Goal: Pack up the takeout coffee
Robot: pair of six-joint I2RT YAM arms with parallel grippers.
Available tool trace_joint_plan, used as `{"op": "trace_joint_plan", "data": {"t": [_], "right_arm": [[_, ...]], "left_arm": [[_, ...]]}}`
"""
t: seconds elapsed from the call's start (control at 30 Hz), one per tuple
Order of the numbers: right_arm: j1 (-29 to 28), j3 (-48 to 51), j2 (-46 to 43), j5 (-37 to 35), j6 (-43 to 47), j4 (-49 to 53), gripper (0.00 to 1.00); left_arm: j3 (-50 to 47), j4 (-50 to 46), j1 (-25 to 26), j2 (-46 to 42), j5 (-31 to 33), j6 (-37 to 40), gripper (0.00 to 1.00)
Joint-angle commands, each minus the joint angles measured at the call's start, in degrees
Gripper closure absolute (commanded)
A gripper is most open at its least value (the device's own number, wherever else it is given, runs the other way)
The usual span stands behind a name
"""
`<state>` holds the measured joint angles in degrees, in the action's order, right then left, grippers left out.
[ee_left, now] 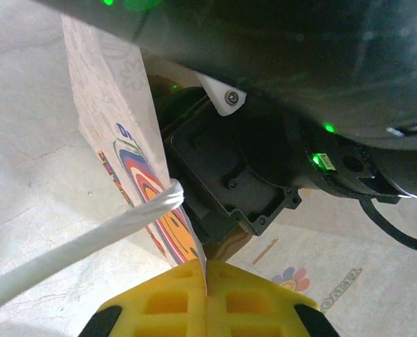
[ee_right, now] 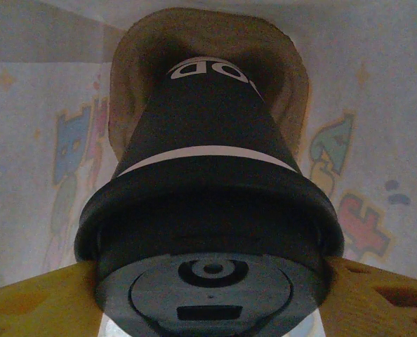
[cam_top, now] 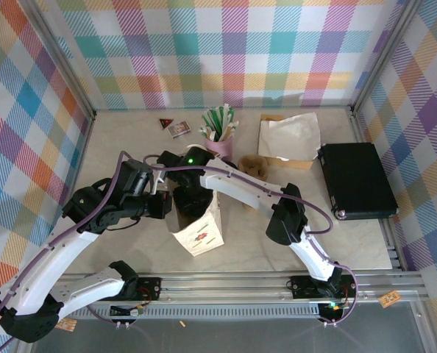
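A printed paper bag (cam_top: 201,237) stands open at the table's middle. My left gripper (cam_top: 162,207) is shut on the bag's left rim; in the left wrist view its yellow fingers (ee_left: 168,300) pinch the bag's wall (ee_left: 117,119) just below the white cord handle (ee_left: 89,239). My right gripper (cam_top: 191,200) reaches down into the bag's mouth. In the right wrist view the takeout coffee (ee_right: 208,203) is a dark-banded cup with its black lid toward the camera, and my right gripper (ee_right: 208,298) is part open around it inside the bag. The cup's base points at the bag's brown bottom (ee_right: 279,56).
A pink cup of green and white sticks (cam_top: 220,126) stands behind the bag. A flat white paper bag (cam_top: 288,136) lies at the back right beside a black box (cam_top: 357,180). Small packets (cam_top: 176,127) lie at the back left, and a brown cardboard piece (cam_top: 254,165) lies right of the bag.
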<state>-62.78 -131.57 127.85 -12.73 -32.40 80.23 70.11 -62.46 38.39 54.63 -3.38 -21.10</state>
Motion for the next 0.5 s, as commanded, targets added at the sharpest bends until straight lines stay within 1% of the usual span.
{"op": "trace_joint_plan", "data": {"t": [0.0,0.27,0.47], "right_arm": [[-1.32,-4.13,-3.04,-4.32,-1.34,-2.03,0.24],[-0.19,-7.33,-2.04,-3.02,-2.09,-2.08,0.30],[-0.06,-8.11,-1.95,-1.94,-2.97,-2.52,0.30]], "left_arm": [[-0.59,0.23,0.58,1.18,-1.97,0.96,1.00],[-0.33,-0.30,1.83,1.67,-2.36,2.32,1.00],[-0.06,-0.34,1.85,2.36,-3.73,3.43,1.00]]}}
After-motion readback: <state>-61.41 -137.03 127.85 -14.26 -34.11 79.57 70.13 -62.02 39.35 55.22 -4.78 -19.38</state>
